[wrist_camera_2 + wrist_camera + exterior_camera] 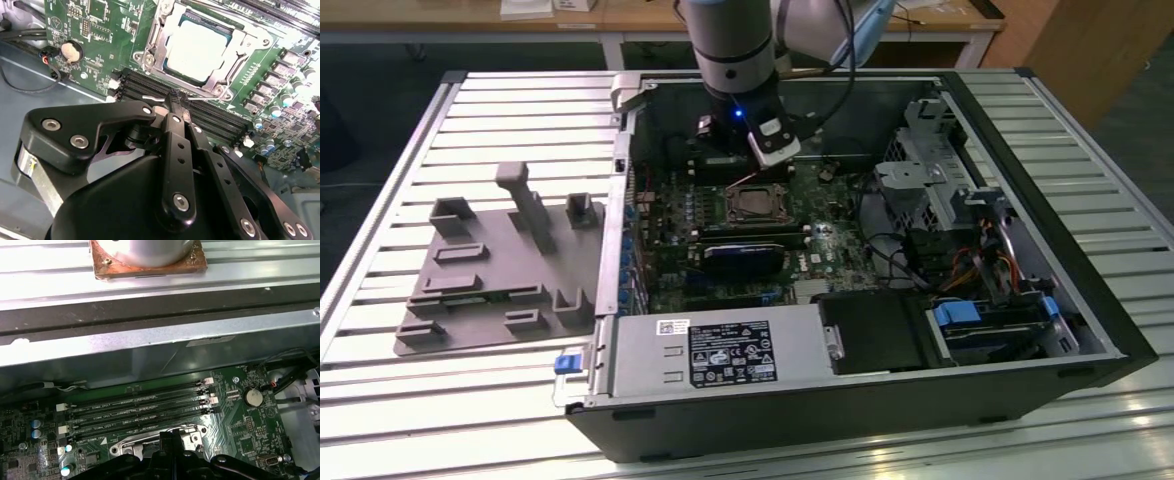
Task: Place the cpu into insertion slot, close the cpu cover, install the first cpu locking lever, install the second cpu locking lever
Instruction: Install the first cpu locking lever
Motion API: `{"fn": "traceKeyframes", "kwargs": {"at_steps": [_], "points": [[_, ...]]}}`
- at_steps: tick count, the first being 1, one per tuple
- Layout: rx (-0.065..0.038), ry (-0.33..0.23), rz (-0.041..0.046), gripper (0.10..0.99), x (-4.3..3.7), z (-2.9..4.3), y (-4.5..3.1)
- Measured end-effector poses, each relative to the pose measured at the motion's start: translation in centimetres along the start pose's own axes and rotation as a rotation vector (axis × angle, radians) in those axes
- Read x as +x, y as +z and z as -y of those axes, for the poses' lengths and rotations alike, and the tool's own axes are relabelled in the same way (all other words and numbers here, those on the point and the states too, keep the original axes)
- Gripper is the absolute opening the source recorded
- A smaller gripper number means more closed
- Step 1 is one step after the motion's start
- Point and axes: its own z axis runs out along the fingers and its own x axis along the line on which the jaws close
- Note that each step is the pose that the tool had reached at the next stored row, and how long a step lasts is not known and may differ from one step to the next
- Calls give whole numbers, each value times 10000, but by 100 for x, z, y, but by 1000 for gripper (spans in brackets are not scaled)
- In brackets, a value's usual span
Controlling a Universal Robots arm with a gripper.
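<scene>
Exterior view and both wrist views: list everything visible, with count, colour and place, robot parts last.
table: one, silver slatted, under everything.
computer case: one, black, open, on the table.
fixture tray: one, grey, on the table, at the exterior view's left of the case.
circuit board: one, green, inside the case.
insertion slot: one, silvery rim, mid-board.
cpu: one, silver-grey, seated in the insertion slot.
cpu cover: one, silvery frame, down around the cpu.
memory slots: four, black, between socket and case wall.
coin battery: one, silver, on the board.
power supply: one, grey, along the case edge nearest the exterior camera.
arm: one, grey, reaching into the case.
gripper: one, black, over memory slots beside the cpu.
</scene>
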Motion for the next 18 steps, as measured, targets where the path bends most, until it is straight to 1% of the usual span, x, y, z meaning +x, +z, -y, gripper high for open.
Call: {"fn": "traceKeyframes", "kwargs": {"at_steps": [2, 3, 9, 13, 18], "points": [[88, 13, 24, 106, 0, -9, 7], [100, 20, 28, 106, -1, -14, 11], [112, 87, 46, 106, -12, -31, 44], [123, 145, 60, 106, -29, -36, 80], [127, 179, 70, 106, -34, -62, 113]]}}
